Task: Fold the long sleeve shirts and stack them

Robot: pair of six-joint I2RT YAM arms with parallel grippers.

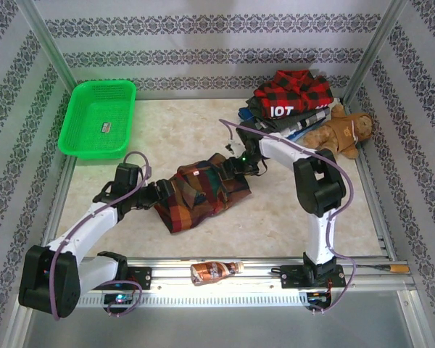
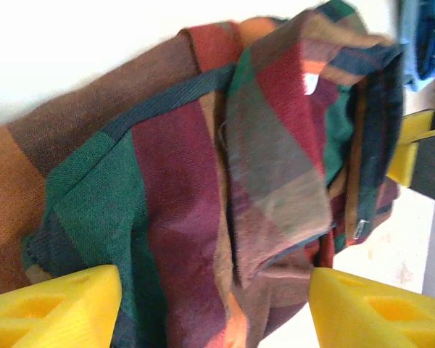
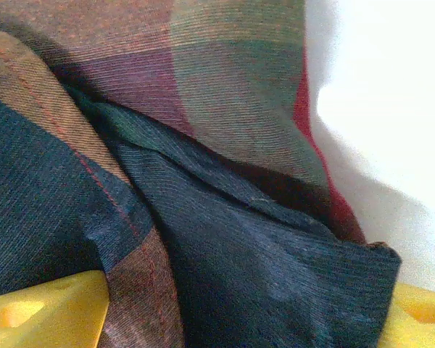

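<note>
- Left arm [image 1: 83, 226]: wore white shells, black joints, a looping purple cable.
- Right arm [image 1: 320, 233]: showed the same white, black, purple.
- Left fingers [image 2: 51, 308], right fingers [image 3: 47, 312]: were yellow plastic, recessed.

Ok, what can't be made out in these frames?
- Top external: the label on the bottle, too small.
- Top external: fingers of the left gripper and right gripper, hidden by their wrists and the plaid shirt.
- Wrist views: the plaid shirt's outline, cut off by frame edges.
</note>
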